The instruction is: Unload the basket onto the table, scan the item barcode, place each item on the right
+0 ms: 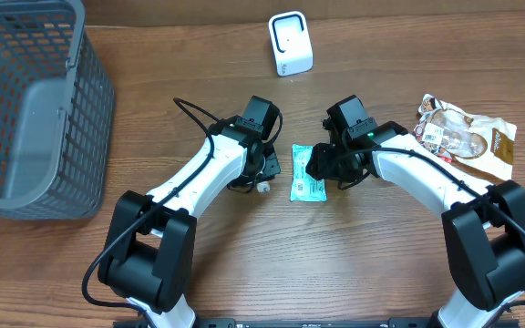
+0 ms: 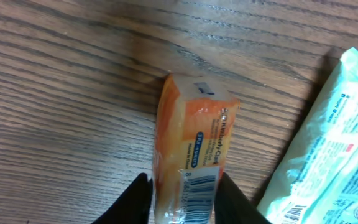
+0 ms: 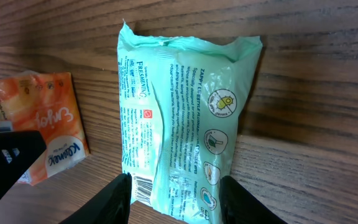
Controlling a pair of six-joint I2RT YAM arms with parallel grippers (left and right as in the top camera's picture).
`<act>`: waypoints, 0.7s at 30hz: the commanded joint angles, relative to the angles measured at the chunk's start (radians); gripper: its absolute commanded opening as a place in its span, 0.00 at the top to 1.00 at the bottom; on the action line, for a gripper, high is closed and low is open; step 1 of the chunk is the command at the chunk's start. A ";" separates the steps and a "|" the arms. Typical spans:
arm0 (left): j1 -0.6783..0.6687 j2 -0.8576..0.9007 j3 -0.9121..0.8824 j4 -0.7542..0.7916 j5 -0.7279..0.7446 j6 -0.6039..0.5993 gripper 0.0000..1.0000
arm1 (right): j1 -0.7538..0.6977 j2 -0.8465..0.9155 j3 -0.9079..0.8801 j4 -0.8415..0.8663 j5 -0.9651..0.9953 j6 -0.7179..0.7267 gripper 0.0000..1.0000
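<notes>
**Left gripper (image 2: 185,202) on the orange-and-white plastic tissue pack (image 2: 194,137); white box-shaped scanner (image 1: 290,44) stands well apart at the far table edge.**
Far left, the grey mesh plastic basket (image 1: 80,100) sits idle. The left jaws are narrow and appear to press both long sides of the tissue pack, which is up on edge, probably so its black barcode (image 2: 199,186) stays uncovered for scanning. Just beside it the mint-green soft wipes packet (image 3: 179,118) lies flat. The right gripper (image 3: 178,199) straddles its near end; I cannot tell whether it presses. Far right lies a white-and-brown snack bag (image 1: 468,137).
</notes>
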 commanded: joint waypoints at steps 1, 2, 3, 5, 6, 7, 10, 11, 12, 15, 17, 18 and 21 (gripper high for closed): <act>-0.001 0.014 -0.011 -0.008 -0.029 -0.006 0.78 | -0.006 0.001 0.008 0.003 0.009 -0.002 0.53; -0.001 0.014 -0.011 -0.013 -0.029 -0.006 0.79 | -0.006 0.001 0.008 0.003 0.009 -0.002 0.53; -0.001 0.014 -0.011 -0.017 -0.029 -0.006 0.79 | -0.006 0.001 0.008 0.003 0.009 -0.002 0.53; 0.000 0.014 -0.011 -0.017 -0.029 -0.005 0.82 | -0.006 0.001 0.008 0.003 0.009 -0.002 0.53; 0.001 0.014 -0.011 -0.016 -0.029 0.012 0.85 | -0.006 0.001 0.008 0.003 0.009 -0.002 0.53; 0.001 0.014 -0.011 -0.014 -0.029 0.025 0.88 | -0.006 0.001 0.008 0.003 0.009 -0.002 0.53; 0.001 0.014 -0.010 -0.014 -0.029 0.053 0.95 | -0.006 0.001 0.009 0.003 0.009 -0.002 0.53; 0.001 0.014 -0.010 -0.014 -0.029 0.059 0.96 | -0.006 0.001 0.009 0.003 0.009 -0.002 0.52; 0.001 0.014 -0.010 -0.014 -0.029 0.073 0.96 | -0.006 0.001 0.008 0.003 0.009 -0.003 0.48; 0.002 0.014 -0.008 -0.016 -0.029 0.109 0.96 | -0.006 0.001 0.008 -0.004 0.009 -0.006 0.43; 0.004 0.014 -0.002 -0.027 -0.018 0.126 0.96 | -0.006 0.001 0.008 -0.004 0.009 -0.006 0.42; 0.008 0.014 0.003 -0.034 0.004 0.140 0.96 | -0.006 0.001 0.008 -0.004 0.009 -0.006 0.43; 0.023 0.014 0.022 -0.039 0.129 0.213 0.96 | -0.006 0.001 0.008 -0.004 0.009 -0.006 0.42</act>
